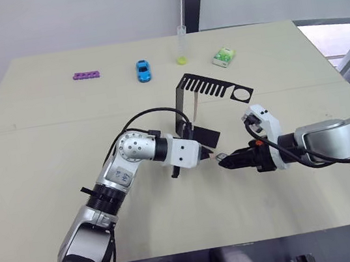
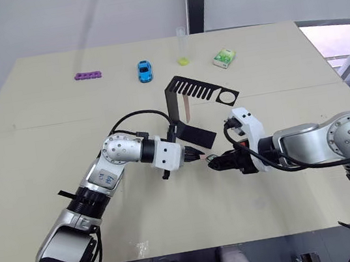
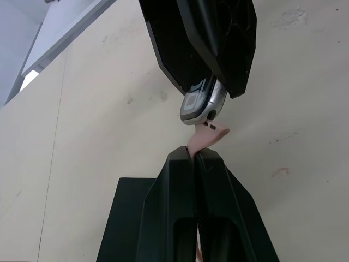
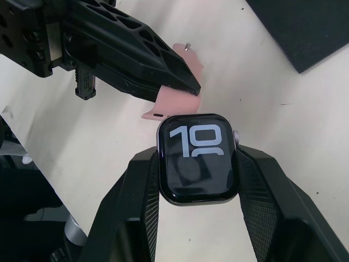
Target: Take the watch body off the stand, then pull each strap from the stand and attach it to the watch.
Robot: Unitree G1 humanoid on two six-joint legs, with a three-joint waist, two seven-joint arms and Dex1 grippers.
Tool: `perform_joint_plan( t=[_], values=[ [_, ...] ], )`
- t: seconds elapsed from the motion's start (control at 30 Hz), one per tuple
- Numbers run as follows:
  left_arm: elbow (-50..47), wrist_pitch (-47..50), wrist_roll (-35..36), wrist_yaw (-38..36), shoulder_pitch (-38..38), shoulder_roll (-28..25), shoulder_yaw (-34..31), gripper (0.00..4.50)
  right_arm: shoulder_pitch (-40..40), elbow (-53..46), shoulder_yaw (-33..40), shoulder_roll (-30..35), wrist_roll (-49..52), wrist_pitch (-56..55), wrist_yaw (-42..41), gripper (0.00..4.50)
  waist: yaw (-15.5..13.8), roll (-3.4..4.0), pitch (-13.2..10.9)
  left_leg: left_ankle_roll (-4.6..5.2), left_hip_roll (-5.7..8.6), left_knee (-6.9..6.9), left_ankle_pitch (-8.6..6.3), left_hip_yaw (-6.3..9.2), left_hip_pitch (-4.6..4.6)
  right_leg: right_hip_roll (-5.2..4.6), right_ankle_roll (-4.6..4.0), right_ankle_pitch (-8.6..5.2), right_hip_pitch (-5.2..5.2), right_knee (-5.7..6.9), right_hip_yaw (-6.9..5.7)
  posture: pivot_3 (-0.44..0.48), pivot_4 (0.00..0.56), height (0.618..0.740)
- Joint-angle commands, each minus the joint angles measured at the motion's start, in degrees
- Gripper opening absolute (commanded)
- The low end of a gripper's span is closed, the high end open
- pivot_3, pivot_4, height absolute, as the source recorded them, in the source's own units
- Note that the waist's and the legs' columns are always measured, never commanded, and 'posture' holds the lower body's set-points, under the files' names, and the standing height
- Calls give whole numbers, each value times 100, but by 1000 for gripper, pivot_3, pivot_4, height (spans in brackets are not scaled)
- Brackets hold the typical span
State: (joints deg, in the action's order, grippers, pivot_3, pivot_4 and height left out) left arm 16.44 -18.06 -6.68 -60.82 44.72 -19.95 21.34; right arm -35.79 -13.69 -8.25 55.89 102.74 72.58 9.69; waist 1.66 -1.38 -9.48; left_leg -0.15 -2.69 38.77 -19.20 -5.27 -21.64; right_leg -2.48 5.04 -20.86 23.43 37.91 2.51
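Beside the stand (image 2: 189,112), right claw (image 4: 197,164) grips the watch body (image 4: 197,162); left claw (image 3: 195,158) pinches 1 strap (image 4: 174,98).

The stand (image 1: 193,112) sits mid-table (image 1: 48,163), one strap (image 1: 194,109) hanging from its top arm. Just in front of its base, the left gripper (image 2: 195,156) and right gripper (image 2: 214,162) meet tip to tip, a second strap (image 4: 173,98) in the left, the watch body (image 4: 198,158) in the right. Behind, near the far edge, lie from left to right a perforated strip (image 1: 87,74), toy car (image 1: 143,70), tube (image 1: 181,44) and packet (image 1: 223,56).
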Motion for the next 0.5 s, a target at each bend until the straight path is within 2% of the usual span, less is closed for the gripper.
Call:
perform_joint_plan(
  t=[0.03, 0.5],
  values=[
    [-231, -197, 74, 55, 99, 173, 110, 0, -116, -219, 219, 48, 74, -85, -131, 1553, 0, 0, 0, 0, 0, 0, 0, 0, 0, 0, 0, 0, 0, 0, 0, 0, 150, 740],
    [-181, -196, 18, 85, 98, 229, 145, 0, -164, -212, 213, 159, 17, -48, -213, 1553, -1, 0, 0, 0, 0, 0, 0, 0, 0, 0, 0, 0, 0, 0, 0, 0, 150, 740]
  ],
)
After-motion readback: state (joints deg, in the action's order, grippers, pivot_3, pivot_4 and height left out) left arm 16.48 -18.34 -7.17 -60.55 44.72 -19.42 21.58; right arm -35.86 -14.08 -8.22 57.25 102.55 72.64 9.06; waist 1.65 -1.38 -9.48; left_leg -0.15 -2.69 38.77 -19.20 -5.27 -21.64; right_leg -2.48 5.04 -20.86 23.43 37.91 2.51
